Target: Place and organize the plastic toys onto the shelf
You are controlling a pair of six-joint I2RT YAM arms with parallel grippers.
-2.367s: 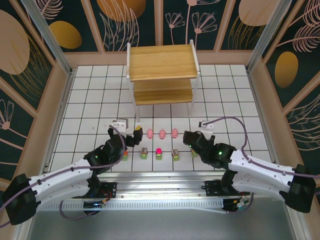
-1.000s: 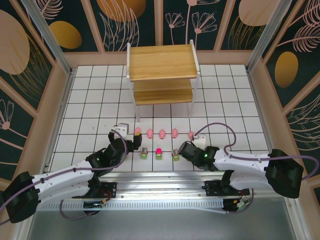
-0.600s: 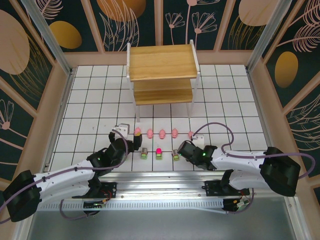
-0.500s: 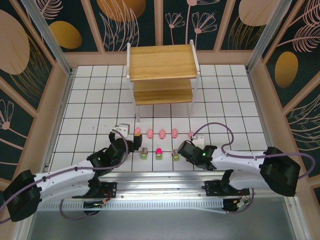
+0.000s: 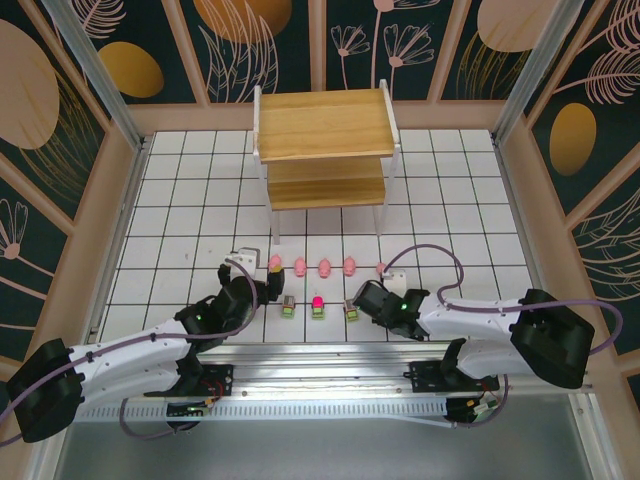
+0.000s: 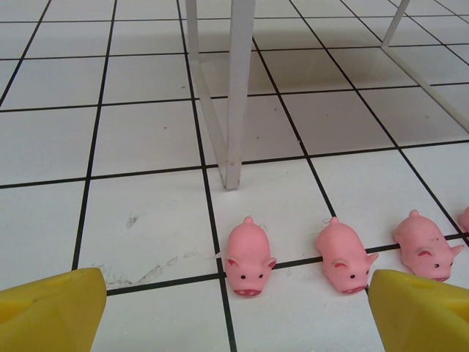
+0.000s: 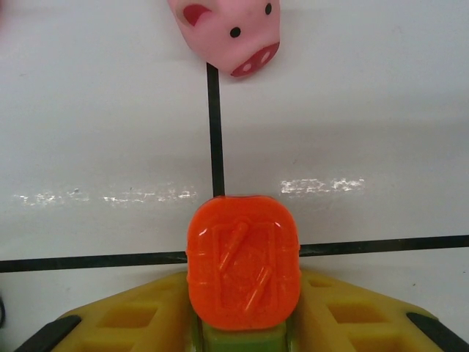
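Your right tool [image 7: 244,334] is nearest. Its yellow fingers [image 7: 139,319] press in on both sides of the green base of an orange-topped block [image 7: 244,260], pinching it. You can't tell whether the block is lifted or resting on the worktop [image 7: 366,110]. It is over a crossing of black grid lines. Just beyond it, apart from it, a pink pig [image 7: 227,29] points its snout at the tool.

Your left tool [image 6: 236,315] is spread wide, with nothing between its yellow tips, low over the white tiles. Ahead of it pigs stand side by side facing the tool: first pig [image 6: 248,257], second pig [image 6: 344,255], third pig [image 6: 425,246]. Each is apart from its neighbour.

From overhead, between your two tools near the front edge, there is a pink-topped block [image 5: 317,303]. Left of it is another block [image 5: 287,306], not touching it. One row farther, the line of five pigs [image 5: 324,267] runs left to right, none touching.

Farther still, mid-worktop toward the back, stands the shelf [image 5: 325,125], two wooden boards on a white frame. Its white front leg [image 6: 238,95] stands just behind the first pig. The pigs and the other blocks lie on the tiles in front of it.
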